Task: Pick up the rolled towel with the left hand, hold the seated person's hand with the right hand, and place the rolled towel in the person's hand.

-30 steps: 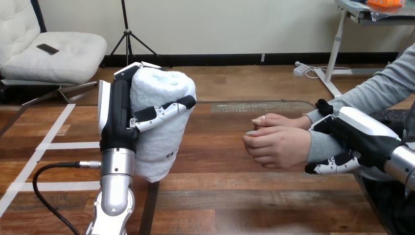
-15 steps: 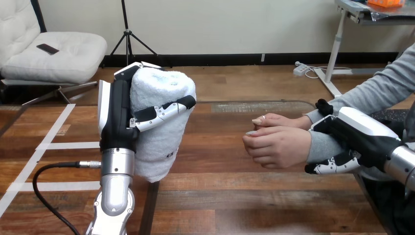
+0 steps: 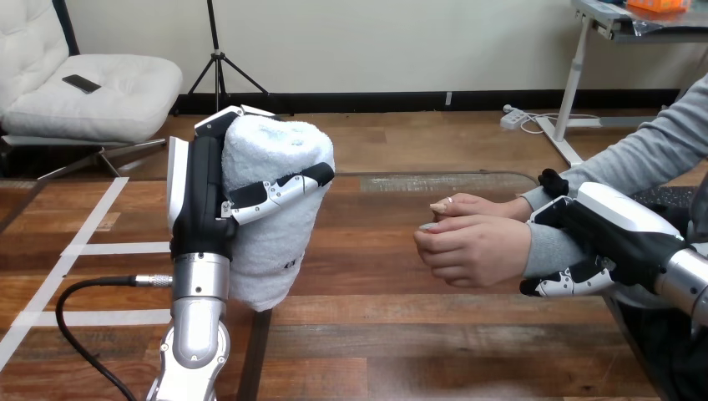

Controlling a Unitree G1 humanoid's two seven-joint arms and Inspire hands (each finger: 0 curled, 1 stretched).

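Table (image 3: 376,338) between rolled towel (image 3: 280,146) and person's hand (image 3: 472,248).

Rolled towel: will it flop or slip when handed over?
Probably soft: the left hand dents the rolled towel where its fingers wrap. Its fuzzy surface likely resists slipping. The lower end extends below that grip, so it may sag or unroll.

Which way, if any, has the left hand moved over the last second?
No. The left hand holds the rolled towel at the same spot against the white tape strip, and as far from the person's hand as before.
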